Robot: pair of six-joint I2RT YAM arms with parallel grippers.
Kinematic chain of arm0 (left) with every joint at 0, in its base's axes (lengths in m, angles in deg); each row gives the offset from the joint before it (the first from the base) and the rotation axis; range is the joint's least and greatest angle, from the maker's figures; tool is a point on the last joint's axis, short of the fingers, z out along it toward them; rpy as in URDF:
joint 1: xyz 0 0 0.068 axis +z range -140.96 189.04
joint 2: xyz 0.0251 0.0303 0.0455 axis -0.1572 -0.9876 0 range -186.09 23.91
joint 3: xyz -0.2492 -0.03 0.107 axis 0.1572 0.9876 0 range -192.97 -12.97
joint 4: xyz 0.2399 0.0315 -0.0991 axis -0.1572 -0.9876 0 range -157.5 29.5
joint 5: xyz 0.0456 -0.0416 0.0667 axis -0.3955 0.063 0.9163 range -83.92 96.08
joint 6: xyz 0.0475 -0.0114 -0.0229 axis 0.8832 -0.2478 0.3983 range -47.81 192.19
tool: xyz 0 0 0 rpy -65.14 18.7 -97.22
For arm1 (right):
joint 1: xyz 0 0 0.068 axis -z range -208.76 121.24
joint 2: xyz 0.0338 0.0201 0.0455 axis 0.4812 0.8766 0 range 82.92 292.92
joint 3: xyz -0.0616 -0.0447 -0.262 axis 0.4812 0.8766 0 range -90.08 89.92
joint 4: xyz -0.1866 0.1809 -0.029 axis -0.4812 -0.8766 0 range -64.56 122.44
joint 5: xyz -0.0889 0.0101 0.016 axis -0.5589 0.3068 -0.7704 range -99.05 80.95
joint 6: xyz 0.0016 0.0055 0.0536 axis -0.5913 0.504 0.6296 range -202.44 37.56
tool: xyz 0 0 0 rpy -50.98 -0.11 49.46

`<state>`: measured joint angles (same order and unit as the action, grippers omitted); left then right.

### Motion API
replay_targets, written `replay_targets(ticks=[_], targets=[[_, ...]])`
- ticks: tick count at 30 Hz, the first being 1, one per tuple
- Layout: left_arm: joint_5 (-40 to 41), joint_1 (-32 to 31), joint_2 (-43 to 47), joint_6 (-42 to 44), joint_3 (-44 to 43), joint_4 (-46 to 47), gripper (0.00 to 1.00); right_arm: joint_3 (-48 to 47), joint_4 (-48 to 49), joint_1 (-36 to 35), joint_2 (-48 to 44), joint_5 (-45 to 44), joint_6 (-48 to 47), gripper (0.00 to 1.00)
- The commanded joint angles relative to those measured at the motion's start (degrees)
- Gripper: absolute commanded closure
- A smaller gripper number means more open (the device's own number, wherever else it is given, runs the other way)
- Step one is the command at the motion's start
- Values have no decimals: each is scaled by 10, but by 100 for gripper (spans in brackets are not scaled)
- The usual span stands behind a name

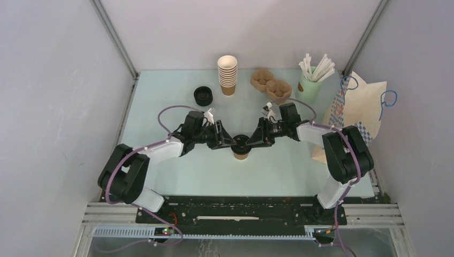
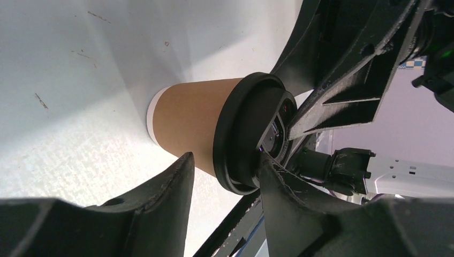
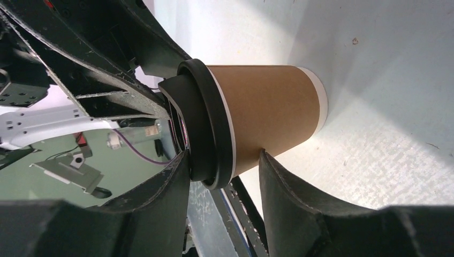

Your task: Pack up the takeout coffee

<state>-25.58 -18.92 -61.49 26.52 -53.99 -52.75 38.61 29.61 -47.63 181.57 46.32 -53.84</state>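
Observation:
The takeout coffee (image 1: 240, 152), a brown kraft cup with a black lid (image 1: 240, 142), stands upright at the middle of the table. My left gripper (image 1: 230, 142) reaches it from the left and my right gripper (image 1: 250, 141) from the right. In the left wrist view the cup (image 2: 187, 126) lies ahead of the open left gripper (image 2: 226, 159), one finger on the lid's top (image 2: 251, 134) and the other by the cup wall. In the right wrist view the open right gripper (image 3: 224, 154) straddles the lid rim (image 3: 206, 123) of the cup (image 3: 267, 112) the same way.
A stack of kraft cups (image 1: 227, 75) and a stack of black lids (image 1: 203, 95) stand at the back. Brown pulp trays (image 1: 272, 84), a green cup with white straws (image 1: 310, 83) and a paper bag (image 1: 356, 110) with blue handles are at the back right.

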Motion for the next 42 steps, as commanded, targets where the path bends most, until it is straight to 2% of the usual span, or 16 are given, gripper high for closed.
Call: replay_targets(ticks=[1, 6, 15, 19, 22, 26, 29, 31, 38, 42], targets=[[25, -2, 1, 14, 18, 0, 48, 42, 55, 23, 48, -20, 7, 50], [25, -2, -2, 14, 19, 4, 49, 60, 104, 39, 95, -18, 27, 52], [45, -2, -1, 15, 55, 11, 55, 65, 127, 8, 127, -50, 43, 54], [57, -2, 1, 16, 71, 14, 57, 82, 166, 11, 149, -54, 71, 59], [66, -2, 2, 16, 79, 17, 58, 88, 164, 8, 141, -72, 74, 57], [59, -2, 5, 19, 69, 10, 57, 84, 164, 6, 97, -51, 89, 51], [51, -2, 23, 17, 61, 9, 51, 63, 148, 1, 50, -33, 94, 41], [42, -2, 29, 15, 56, 8, 46, 47, 129, 1, 47, -34, 86, 37], [19, 7, 67, -13, 72, 38, 25, 36, 113, -6, 69, -44, 76, 43], [22, 20, 94, -26, 86, 51, 20, 36, 109, -6, 67, -50, 72, 45]])
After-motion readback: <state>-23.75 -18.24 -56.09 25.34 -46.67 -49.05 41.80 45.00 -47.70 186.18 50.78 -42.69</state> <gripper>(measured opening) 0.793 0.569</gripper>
